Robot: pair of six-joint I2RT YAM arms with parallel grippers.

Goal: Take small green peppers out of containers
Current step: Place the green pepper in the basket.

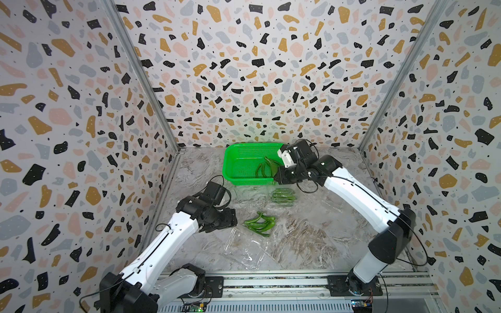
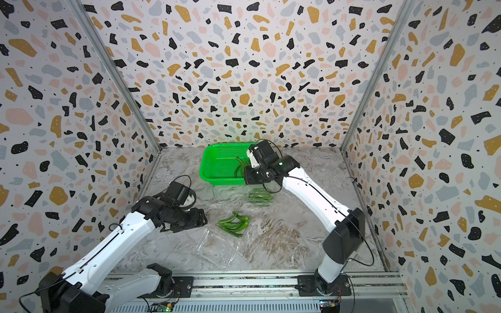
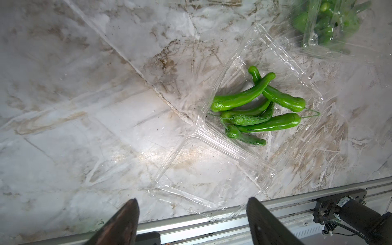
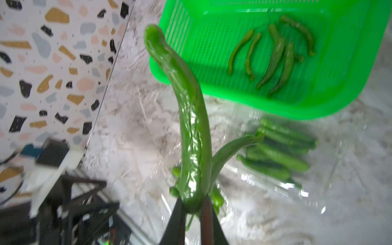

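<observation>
Right end effector (image 4: 193, 204) clamps a long pepper (image 4: 191, 127) by the basket

Its fingers are pinched narrow on one end of the long pepper. A second pepper (image 4: 233, 146) forks off beside it, and I cannot tell whether that one is gripped too. Both hang at the 4 o'clock corner of the green basket (image 1: 226, 169), where several more peppers (image 4: 273, 57) lie on the mesh. Just toward 6 o'clock sits a closed clear container (image 3: 306, 42) packed with peppers. At the table's (image 1: 311, 238) centre an opened container (image 3: 212, 169) holds a small heap (image 3: 254, 110). At the heap's 9 o'clock hovers the left end effector (image 3: 192, 204), fingers wide apart.
</observation>
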